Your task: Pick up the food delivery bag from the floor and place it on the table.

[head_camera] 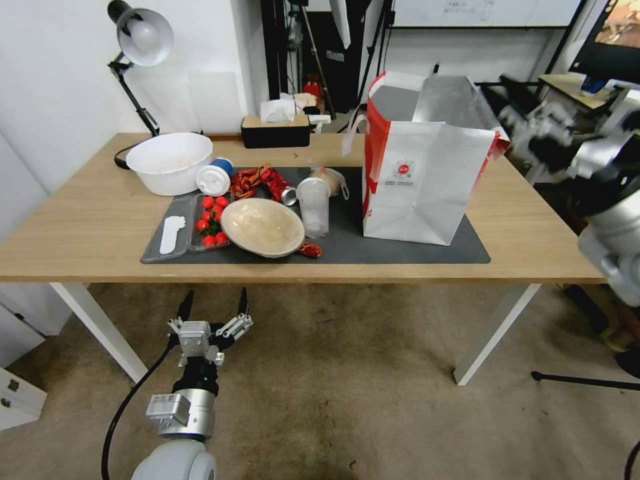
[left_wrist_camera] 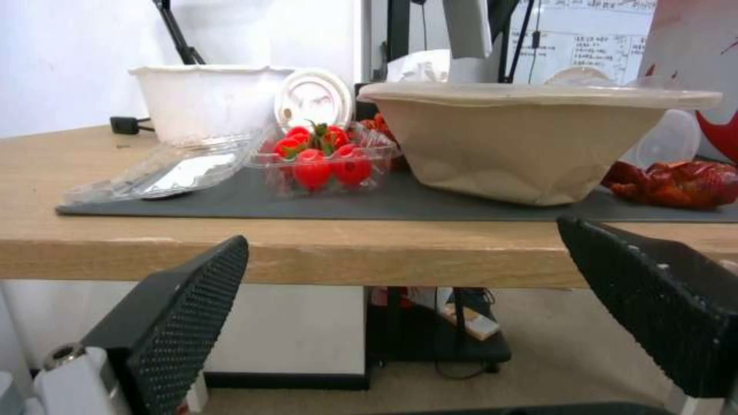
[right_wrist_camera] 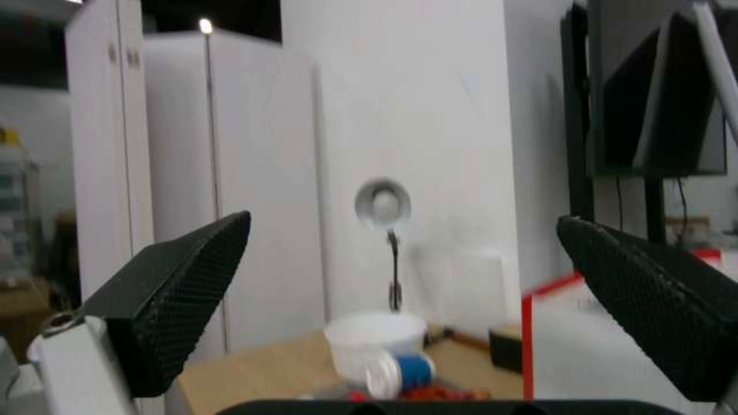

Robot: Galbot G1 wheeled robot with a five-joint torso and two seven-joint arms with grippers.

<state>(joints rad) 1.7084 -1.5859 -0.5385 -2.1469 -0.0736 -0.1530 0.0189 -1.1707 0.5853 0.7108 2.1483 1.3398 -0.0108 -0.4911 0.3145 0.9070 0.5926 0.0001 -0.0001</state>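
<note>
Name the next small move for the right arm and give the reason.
Probably draw the right gripper farther back from the food delivery bag. The bag already stands upright on the table, on the dark mat; the gripper is open beside its top edge, holding nothing. The left gripper hangs low.

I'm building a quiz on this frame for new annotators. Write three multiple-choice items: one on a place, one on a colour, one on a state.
1. Where does the food delivery bag stand?
A. on the floor
B. on the table, on its dark mat
C. on a stool

2. What colour is the band on the bag's side?
A. red
B. blue
C. green

3. How is the left gripper?
A. shut on a strap
B. shut on nothing
C. open, holding nothing

Key: 1 B, the bag sits upright on the mat; 2 A, the head view shows a red band; 3 C, its fingers stand apart below the table edge.
</note>
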